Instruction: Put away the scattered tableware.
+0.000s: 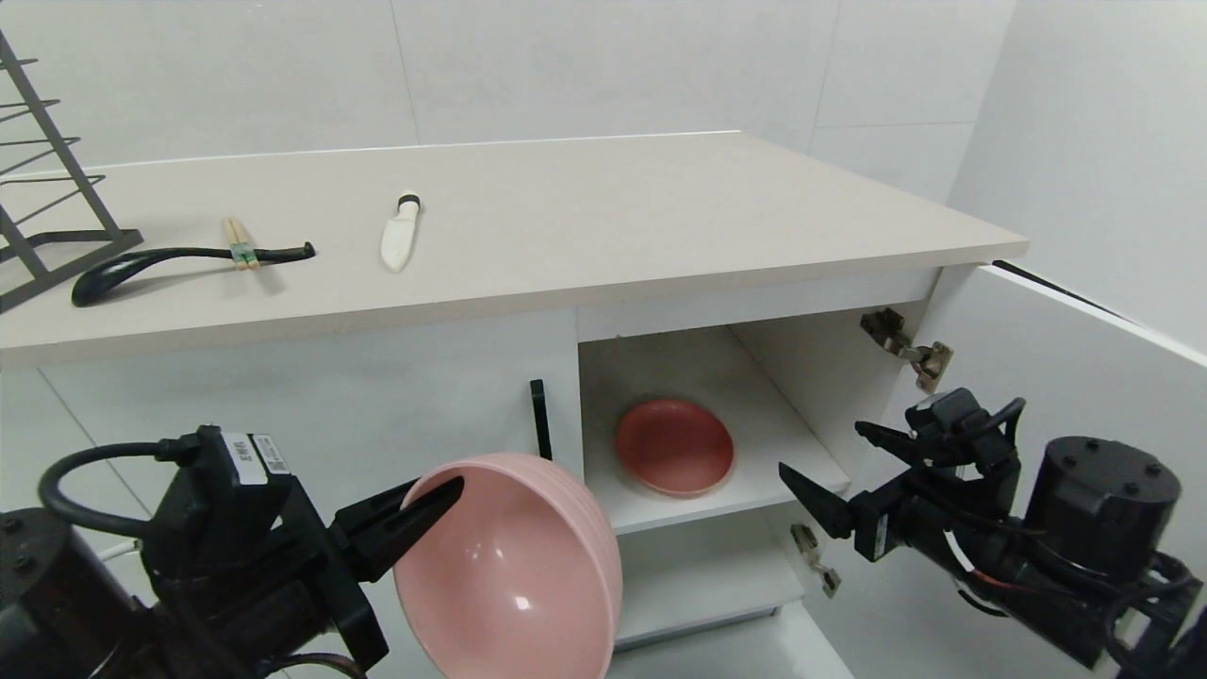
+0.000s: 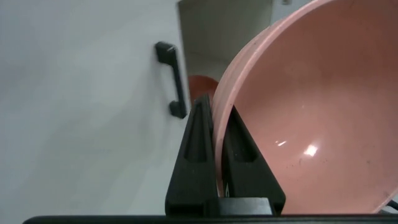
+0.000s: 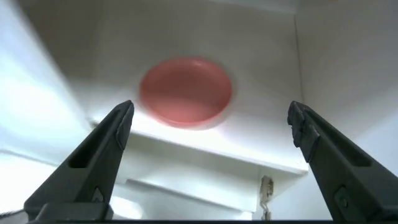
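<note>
I hold the pink bowl [image 1: 514, 575] by its rim in the left pincer [image 1: 436, 498], tipped sideways beside the open cabinet [image 1: 754, 302], ready for the shelf [image 1: 717, 387]. Right pincer [image 1: 825, 451] gapes empty, facing the red plate [image 1: 674, 445] there.

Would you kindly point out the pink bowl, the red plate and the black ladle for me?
pink bowl [image 1: 514, 575]: head view, on its inner wall.
red plate [image 1: 674, 445]: head view, on the middle of its face.
black ladle [image 1: 184, 253]: head view, on its handle.
</note>
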